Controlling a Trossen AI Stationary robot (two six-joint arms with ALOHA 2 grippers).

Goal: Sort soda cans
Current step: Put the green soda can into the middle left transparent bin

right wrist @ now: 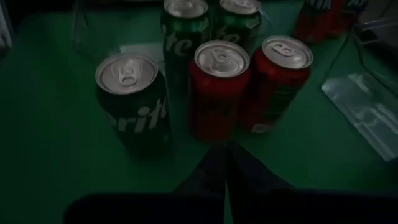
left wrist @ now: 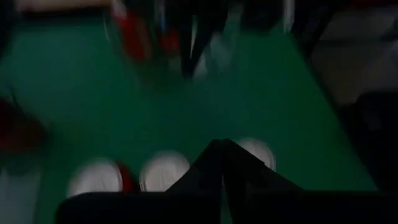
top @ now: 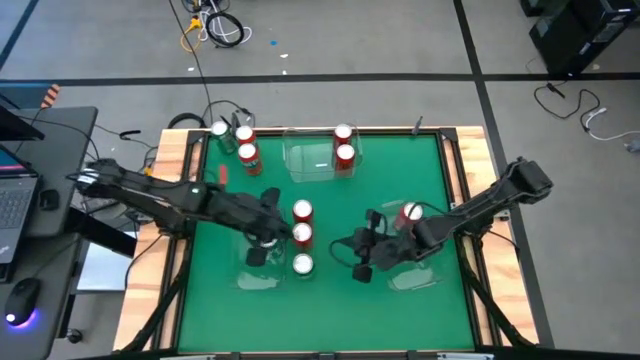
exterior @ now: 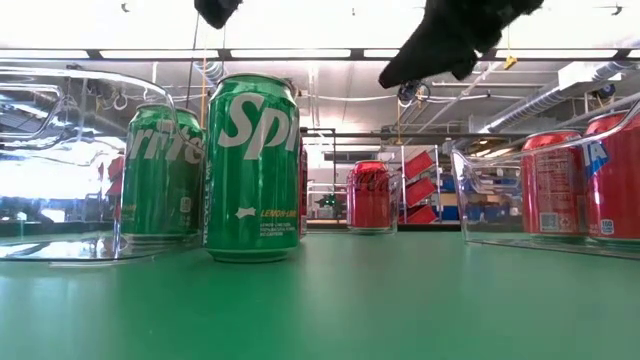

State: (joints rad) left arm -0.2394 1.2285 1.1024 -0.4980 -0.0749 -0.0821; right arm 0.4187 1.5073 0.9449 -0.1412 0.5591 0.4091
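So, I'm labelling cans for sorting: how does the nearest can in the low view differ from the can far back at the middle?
The nearest can is green with Sprite lettering; the far can is red. The nearest can stands on bare table; the far can seems to sit inside a clear tray, though that is hard to confirm. Both stand upright.

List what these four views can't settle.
- Left wrist view: motion blur; two of the three near cans' colours unreadable.
- Low view: both arms cut off by the top edge; neither gripper visible.
- High view: the left gripper covers what lies in the left tray.
- High view: can labels too small to read.
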